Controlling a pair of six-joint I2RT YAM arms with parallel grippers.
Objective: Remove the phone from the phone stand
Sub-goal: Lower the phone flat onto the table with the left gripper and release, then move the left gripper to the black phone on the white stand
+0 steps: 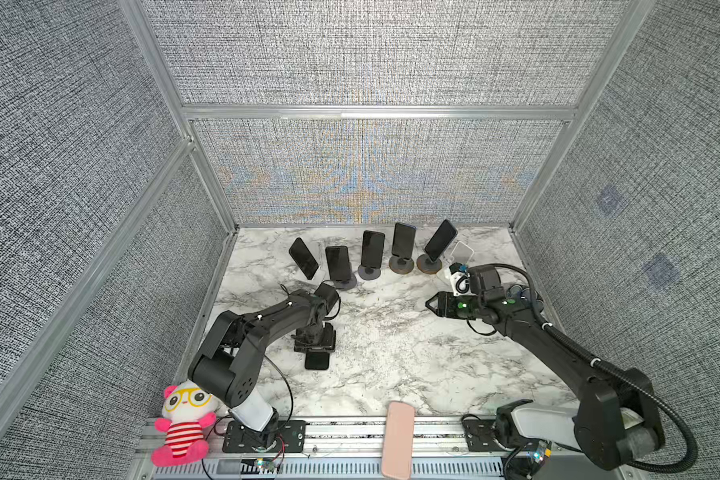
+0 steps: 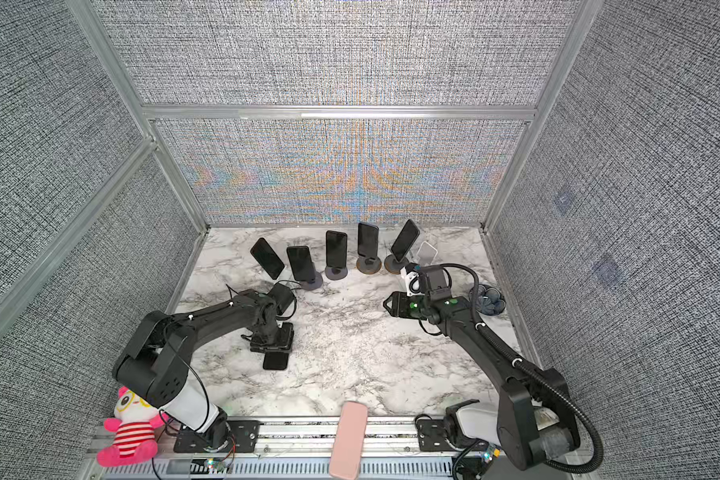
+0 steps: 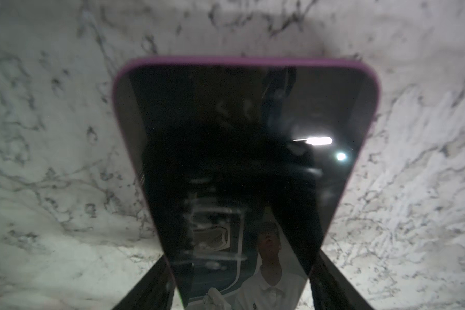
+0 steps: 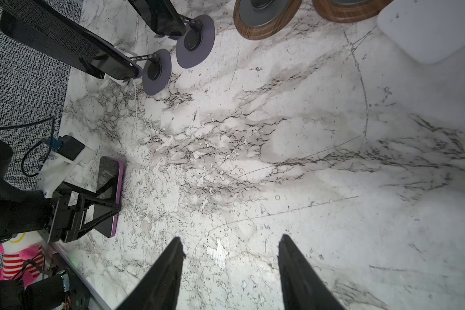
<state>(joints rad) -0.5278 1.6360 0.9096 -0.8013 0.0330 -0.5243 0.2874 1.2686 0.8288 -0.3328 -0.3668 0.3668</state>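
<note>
— Marble tabletop (image 1: 391,395) inside grey fabric walls, in both top views. Where was the phone?
— Low and left of centre, well apart from the phone stands (image 1: 368,272) lined up in the upper middle. The phone (image 1: 316,362) lay screen up under the left gripper (image 2: 273,351). Its long axis ran up and down the frame, free end toward the lower edge. The right gripper (image 1: 432,302) hung at right, away from it.
— And the left wrist view?
— Its fingers (image 3: 151,284) sat against the two long edges of the phone (image 3: 239,128), jaws closed to its width. The long axis ran up the frame, purple-cased short end at the top.
— The right wrist view?
— The right gripper (image 4: 231,240) stood about half open and held nothing. At the left of the frame the phone (image 4: 109,171) looked flat on the marble, but I couldn't tell whether it was in full contact.
— So, the set-down?
— I'd judge: keep it level, part the jaws evenly, then lift straight up so no finger drags it.
</note>
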